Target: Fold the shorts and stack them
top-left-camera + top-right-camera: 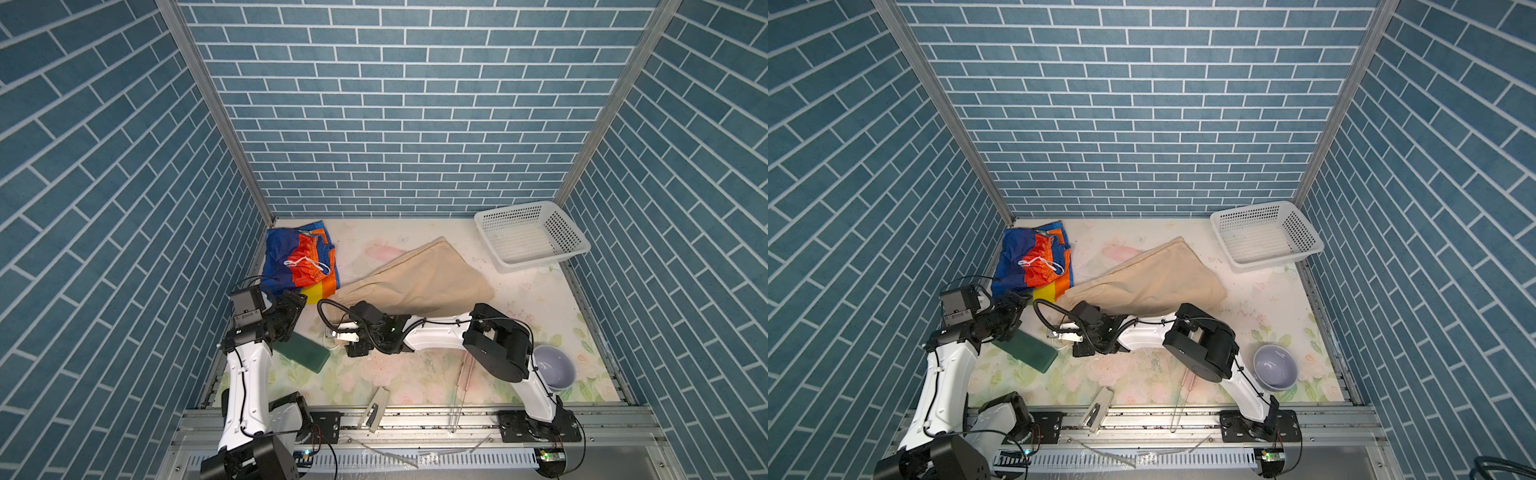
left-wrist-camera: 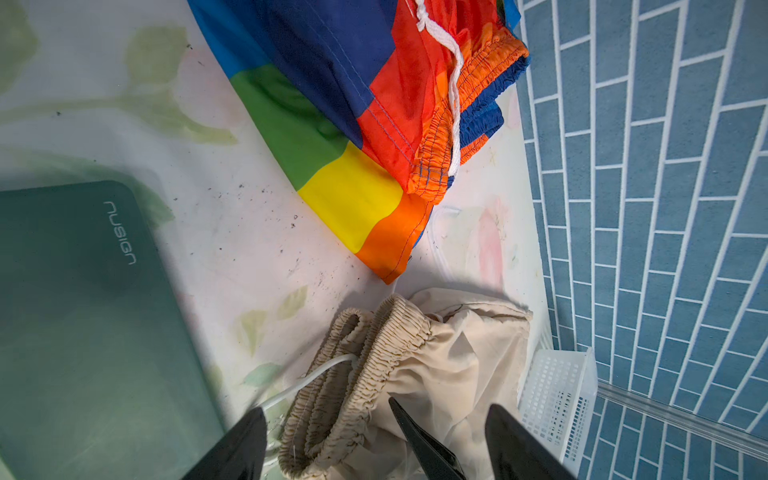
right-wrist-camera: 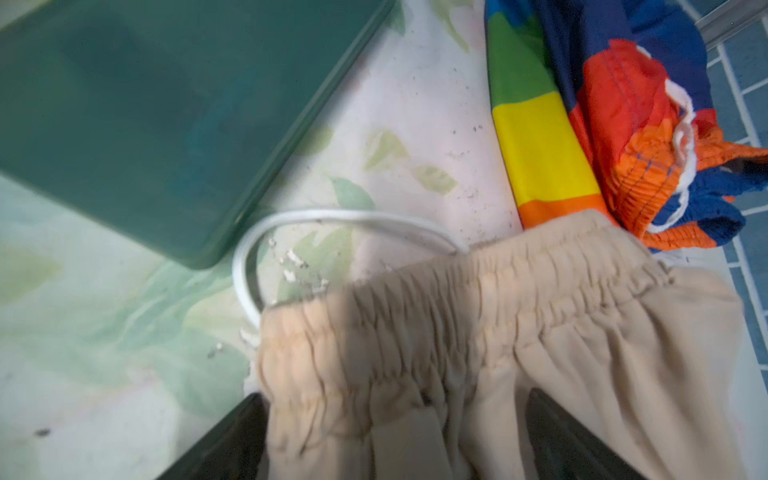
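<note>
I saw right gripper (image 3: 395,399) and left gripper (image 2: 374,415) both spread, waistband of beige shorts (image 3: 582,353) lying between the right one's fingers, unpinched.

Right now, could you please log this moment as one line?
rainbow shorts: folded, far left | beige shorts: mid-table, not stacked | left hand: open in the air | right hand: open around waistband

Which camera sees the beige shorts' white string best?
The right wrist view: the string lies there as a whole loop beside the waistband of the beige shorts. The left wrist view shows only a short piece. In both top views the right arm hides most of it.
</note>
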